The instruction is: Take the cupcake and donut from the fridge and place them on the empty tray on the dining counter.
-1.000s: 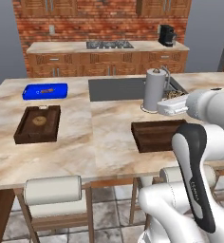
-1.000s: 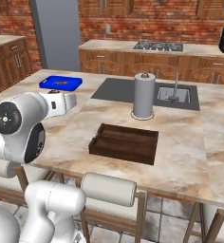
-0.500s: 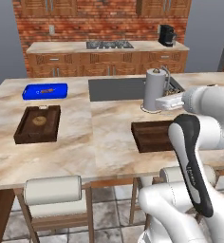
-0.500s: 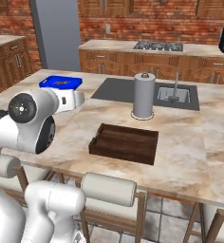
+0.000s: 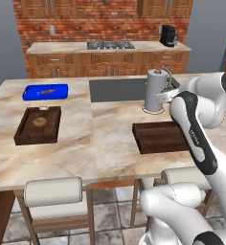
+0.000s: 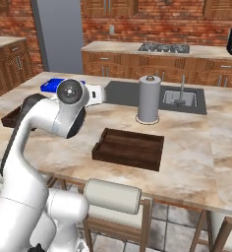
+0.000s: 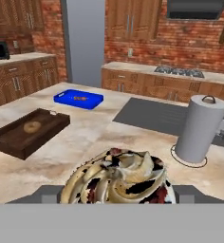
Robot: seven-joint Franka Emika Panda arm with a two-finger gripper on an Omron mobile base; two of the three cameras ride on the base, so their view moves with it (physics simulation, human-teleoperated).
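Swinging right across the worktop (image 6: 201,162), the arm carries the cupcake (image 7: 119,180), clasped between its fingers (image 7: 119,193). Empty dark wooden tray (image 6: 129,148) lies below and to the fingers' right, long axis along the worktop's near edge.

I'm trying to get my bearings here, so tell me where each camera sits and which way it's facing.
Left base view: behind the arm on its left, facing the dining counter and empty tray; the white arm rises at lower right.
Right base view: behind on its right, same counter and tray; arm at lower left.
Hand view: on the hand, looking across the counter past the cupcake in the claw.
All three share the paper towel roll and blue tray.
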